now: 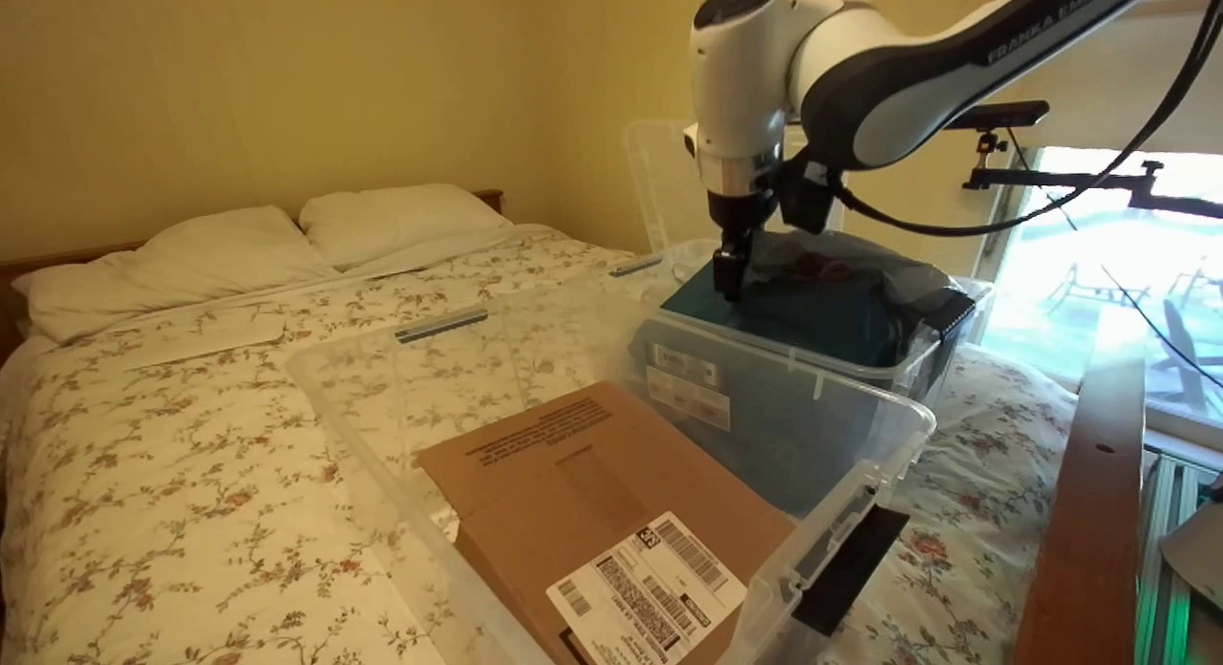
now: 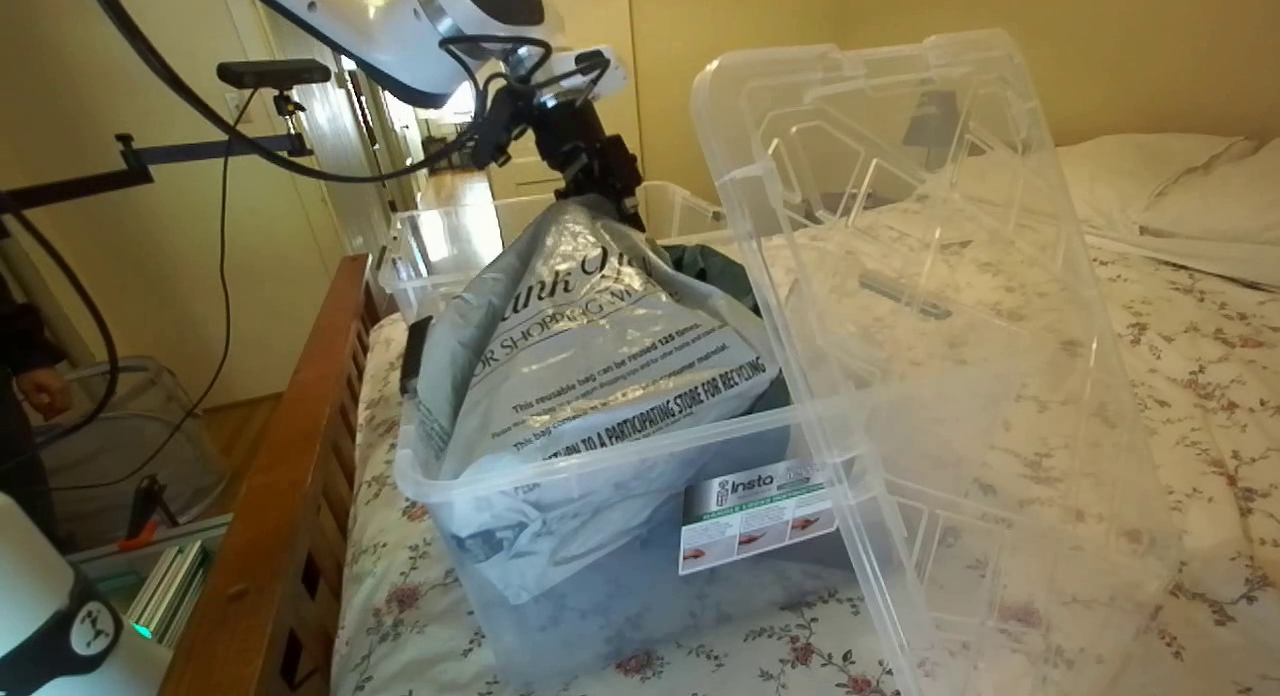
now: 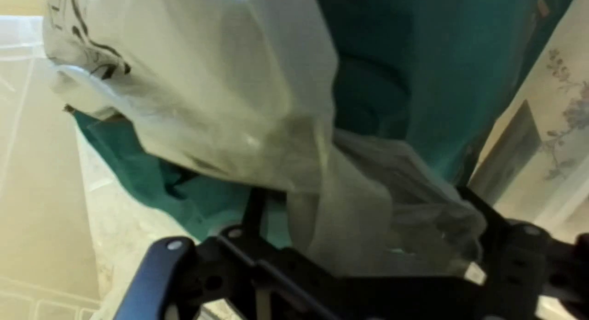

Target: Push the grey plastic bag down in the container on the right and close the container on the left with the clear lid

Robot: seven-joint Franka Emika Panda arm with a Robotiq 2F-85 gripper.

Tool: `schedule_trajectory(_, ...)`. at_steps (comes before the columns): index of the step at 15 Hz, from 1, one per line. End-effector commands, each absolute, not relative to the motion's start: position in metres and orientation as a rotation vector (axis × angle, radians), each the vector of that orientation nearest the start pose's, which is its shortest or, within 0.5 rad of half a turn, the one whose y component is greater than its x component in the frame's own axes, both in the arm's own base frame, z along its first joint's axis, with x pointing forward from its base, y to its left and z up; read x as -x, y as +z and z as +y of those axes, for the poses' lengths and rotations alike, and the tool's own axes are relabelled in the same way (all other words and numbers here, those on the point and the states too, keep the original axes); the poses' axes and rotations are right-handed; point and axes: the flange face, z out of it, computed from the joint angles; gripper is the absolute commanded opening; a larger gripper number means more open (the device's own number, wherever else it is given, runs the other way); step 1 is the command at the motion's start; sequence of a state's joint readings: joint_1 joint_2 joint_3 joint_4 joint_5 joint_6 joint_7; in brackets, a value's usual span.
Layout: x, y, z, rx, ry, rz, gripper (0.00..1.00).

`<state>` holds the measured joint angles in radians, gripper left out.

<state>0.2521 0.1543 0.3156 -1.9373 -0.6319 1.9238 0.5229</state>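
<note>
Grey plastic bag (image 2: 600, 366), glossy, creased and peaked

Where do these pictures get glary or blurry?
In an exterior view, the window is overexposed, the outdoors faint; in an exterior view, bright glints sit on the bag; in the wrist view, the claw looks soft, out of focus.

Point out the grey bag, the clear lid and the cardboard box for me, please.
Grey bag (image 2: 605, 386): in an exterior view, on its printed side.
Lid (image 2: 960, 361): in an exterior view, on its clear middle.
Box (image 1: 592, 493): in an exterior view, on its brown top.
</note>
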Motion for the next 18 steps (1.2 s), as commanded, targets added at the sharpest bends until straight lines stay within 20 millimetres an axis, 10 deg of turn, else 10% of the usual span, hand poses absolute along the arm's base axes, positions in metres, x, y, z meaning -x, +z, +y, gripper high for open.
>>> schedule_trajectory(1, -0.495, 0.482, 0.273, -2.583, 0.341, 0.314, 1.0)
schedule_trajectory(6, -0.471, 0.55, 0.271, -2.478, 0.512, 0.207, 1.0)
schedule_trajectory(12, -0.466, 0.555, 0.278, -2.597, 0.542, 0.284, 1.0)
schedule_trajectory(18, -0.541, 0.557, 0.264, -2.31, 0.795, 0.23, 1.0)
